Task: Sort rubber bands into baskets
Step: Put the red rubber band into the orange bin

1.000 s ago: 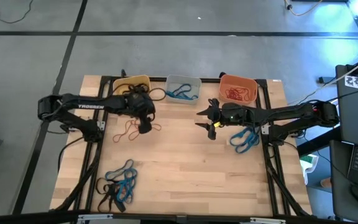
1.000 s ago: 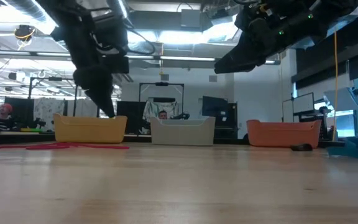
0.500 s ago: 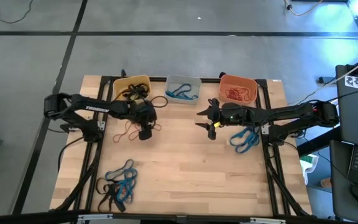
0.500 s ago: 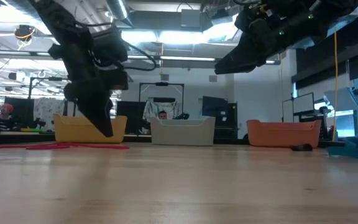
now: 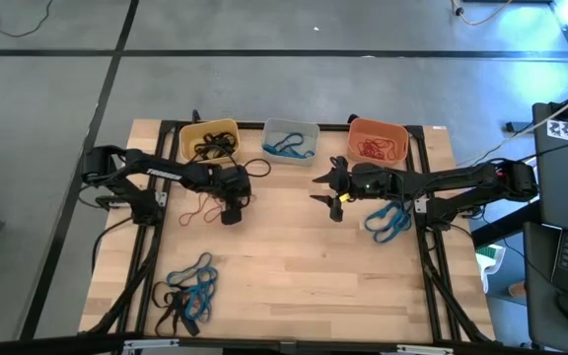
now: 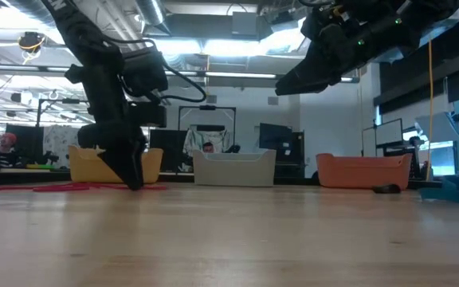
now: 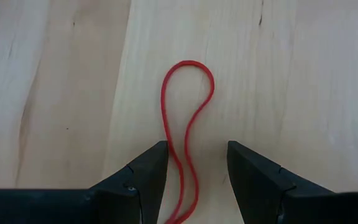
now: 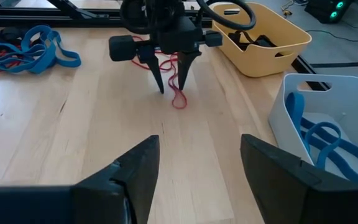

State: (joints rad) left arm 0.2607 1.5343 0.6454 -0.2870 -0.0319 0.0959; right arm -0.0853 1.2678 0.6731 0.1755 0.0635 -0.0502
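- The rubber bands lie in several groups on the worktop: a loose red-orange bunch (image 5: 203, 207) near the far left part, just in front of the yellow basket (image 5: 208, 139); a blue and black pile (image 5: 187, 293) near the front left corner; a blue heap (image 5: 390, 219) close to the right edge.
- I see three baskets in a row along the far edge: the yellow one holding black bands (image 5: 209, 148), the pale grey basket (image 5: 291, 139) in the middle holding blue bands (image 5: 289, 148), and the orange basket (image 5: 378, 140) holding red-orange bands (image 5: 377, 149).
- My left gripper (image 5: 230, 211) points down at the worktop, right at the edge of the red-orange bunch.
- In the left wrist view its fingers (image 7: 146, 169) are spread, and one long red-orange band (image 7: 185, 124) runs between them on the wood, its looped end lying beyond the tips. I cannot tell whether the tips touch the wood.
- From the right wrist view the left gripper (image 8: 171, 79) stands upright over that same band (image 8: 178, 98), tips on either side of it.
- In the low view the left gripper (image 6: 133, 177) reaches down to the worktop surface in front of the yellow basket (image 6: 115, 164).
- My right gripper (image 5: 329, 191) hangs above the worktop in front of the gap between the grey and orange baskets, well apart from the left one. Its fingers (image 8: 135, 168) are spread wide with nothing between them.
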